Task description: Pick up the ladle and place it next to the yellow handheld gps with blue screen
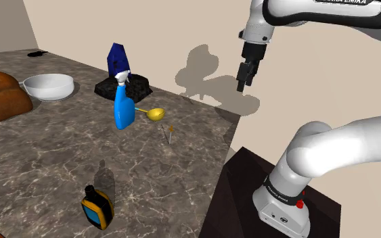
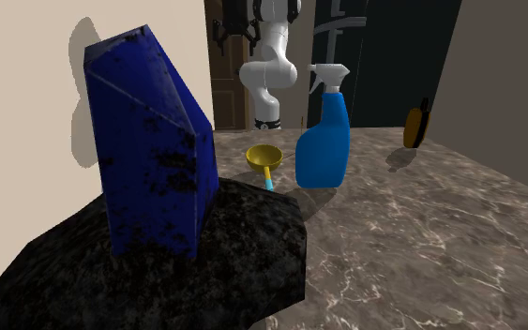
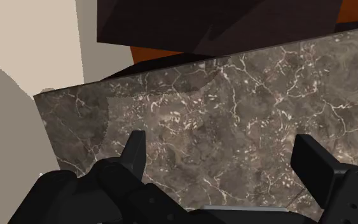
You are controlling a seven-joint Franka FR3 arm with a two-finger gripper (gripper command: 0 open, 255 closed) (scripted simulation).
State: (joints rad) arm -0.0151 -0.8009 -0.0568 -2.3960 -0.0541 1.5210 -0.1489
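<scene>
Shoulder view: claw (image 1: 242,84) high by wall (image 1: 182,27), wide open, empty, likely to knock spray bottle (image 1: 122,108) over. Ladle (image 1: 153,113) flat on counter (image 1: 47,155) just beside it; GPS (image 1: 97,207) well apart, near counter edge.

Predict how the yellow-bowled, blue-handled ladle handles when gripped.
The yellow-bowled ladle likely stays rigid and light: small, thin-handled. Its round bowl lies on the marbled brown counter, so a push may spin or rock it. The narrow handle might twist in a pinch.
</scene>
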